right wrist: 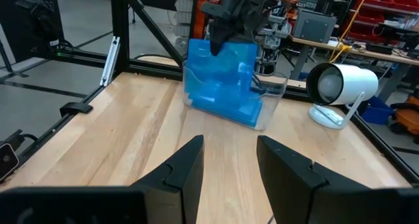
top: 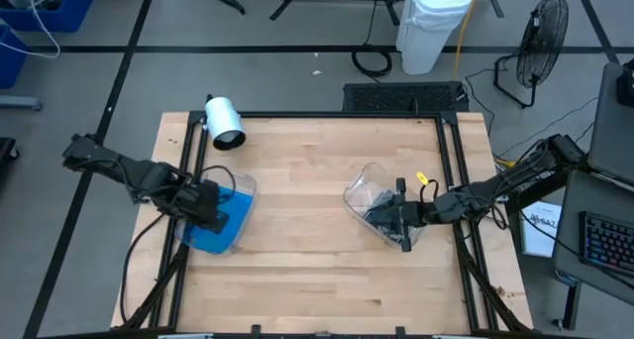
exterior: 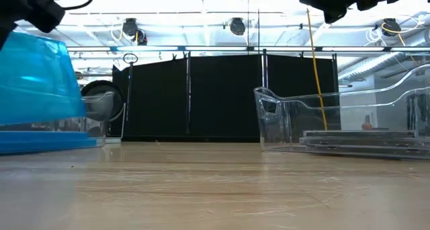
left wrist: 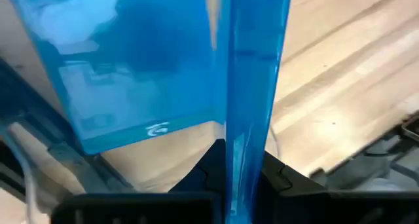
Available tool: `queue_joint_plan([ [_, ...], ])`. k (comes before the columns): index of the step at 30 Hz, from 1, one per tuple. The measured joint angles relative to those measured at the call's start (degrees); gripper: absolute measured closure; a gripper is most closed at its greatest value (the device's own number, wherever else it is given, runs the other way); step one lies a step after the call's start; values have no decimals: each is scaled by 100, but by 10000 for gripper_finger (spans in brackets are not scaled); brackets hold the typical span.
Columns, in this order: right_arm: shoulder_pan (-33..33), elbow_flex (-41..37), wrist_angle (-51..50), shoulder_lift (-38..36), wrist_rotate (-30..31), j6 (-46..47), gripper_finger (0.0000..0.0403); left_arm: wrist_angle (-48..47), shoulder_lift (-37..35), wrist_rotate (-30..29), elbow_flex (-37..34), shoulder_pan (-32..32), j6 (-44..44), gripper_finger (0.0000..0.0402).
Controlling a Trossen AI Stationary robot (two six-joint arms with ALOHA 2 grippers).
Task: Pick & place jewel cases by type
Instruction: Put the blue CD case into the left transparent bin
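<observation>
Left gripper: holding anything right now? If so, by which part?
Yes. The left gripper is shut on a blue jewel case, clamping its thin upper edge so it stands on edge in the left tub. The right gripper is open, holding nothing.

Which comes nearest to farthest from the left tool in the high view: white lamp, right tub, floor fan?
1. White lamp, at the table's back-left edge.
2. Right tub, right of centre.
3. Floor fan, on the floor beyond the back-right corner.

left tub (top: 234, 208): table's left side | right tub (top: 369, 195): right side, well apart | lamp (top: 225, 120): behind left tub
</observation>
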Motion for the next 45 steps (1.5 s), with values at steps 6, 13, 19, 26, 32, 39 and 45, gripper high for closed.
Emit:
queue_joint_plan([
  [6,0,0,21,0,-2,15,270,213,195,71,-55,333,139,363],
  [13,0,0,22,0,-4,20,270,539,353,47,-58,560,998,319],
  [19,0,0,84,0,-4,20,270,615,310,236,111,746,1505,294],
  [26,0,6,274,0,-4,13,272,599,166,108,286,753,1714,289],
  [32,0,7,299,2,-4,17,272,601,150,37,310,749,1806,289],
  [39,0,7,297,2,-5,17,273,594,154,4,310,749,1995,289],
  [45,0,7,295,2,-7,17,273,589,153,31,310,749,2086,289],
])
